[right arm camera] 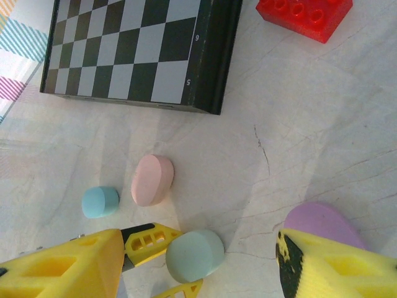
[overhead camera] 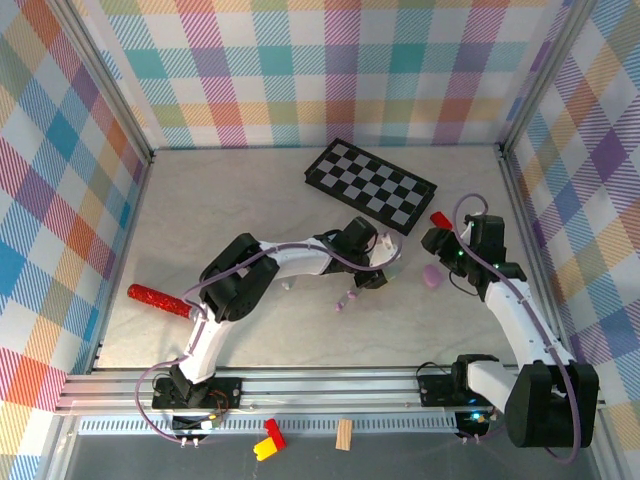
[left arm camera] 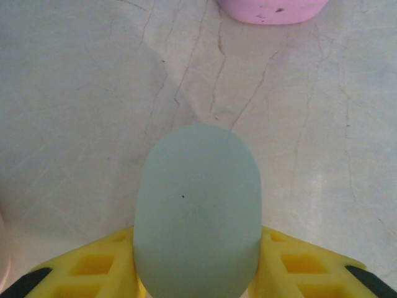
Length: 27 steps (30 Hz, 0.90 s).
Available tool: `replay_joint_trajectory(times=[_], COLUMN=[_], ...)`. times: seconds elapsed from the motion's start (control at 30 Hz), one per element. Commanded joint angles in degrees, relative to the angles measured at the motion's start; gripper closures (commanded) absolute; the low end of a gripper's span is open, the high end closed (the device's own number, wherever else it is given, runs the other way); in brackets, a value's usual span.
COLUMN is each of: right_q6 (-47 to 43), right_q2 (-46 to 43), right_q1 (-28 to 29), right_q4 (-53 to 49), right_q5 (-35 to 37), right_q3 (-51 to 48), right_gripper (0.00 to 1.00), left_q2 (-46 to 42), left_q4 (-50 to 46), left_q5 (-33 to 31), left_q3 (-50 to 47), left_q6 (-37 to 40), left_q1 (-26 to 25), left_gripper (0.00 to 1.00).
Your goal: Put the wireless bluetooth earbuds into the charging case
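Left gripper (left arm camera: 198,267) clamps the green case (left arm camera: 197,205), lower centre; right gripper (right arm camera: 200,276) gapes empty; earbuds (overhead camera: 348,299) apparently not yet inserted.

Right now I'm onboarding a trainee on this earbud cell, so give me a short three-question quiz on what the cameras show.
1. True or false: the yellow fingers of the left gripper flank the pale green pebble-shaped plastic case.
2. Which lies nearest the black-and-white chequered board? A the red plastic toy brick; B the red glittery cylinder; C the wooden block.
3. Fill in: the lilac pebble-shaped plastic case lies beside the ___ gripper.
Key: 1 true; 2 A; 3 right gripper.
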Motion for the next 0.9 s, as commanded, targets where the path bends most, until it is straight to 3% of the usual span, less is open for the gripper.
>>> replay_joint_trajectory(times=[0.0,0.23,0.5,0.87], right_q6=[0.01,-2.51,-3.14,-1.43], right_q2=[-2.73,-5.8,-3.85,-2.15], right_q1=[-0.47,-0.44,1.53,8.4], right_q4=[-1.41,-6.1,-2.04,0.92], right_q5=[-2.13,-8.67,-34.25,-37.15], right_q3=[-0.95,0.09,0.8,0.89], right_gripper=[0.35,0.35,0.34,0.36], left_q2=[-5.5,-16.69,-29.14,-33.72], left_q4=[4.18,12.66,25.15,29.17], left_q5=[2.1,2.07,3.6,5.12], left_q3=[-5.03,-15.41,-27.27,-29.97], left_q6=[-0.57,-1.63,-1.78,-3.82], left_q1=[-0.71,-0.52,-0.34,-0.33], left_gripper=[0.61,0.61,0.62,0.63])
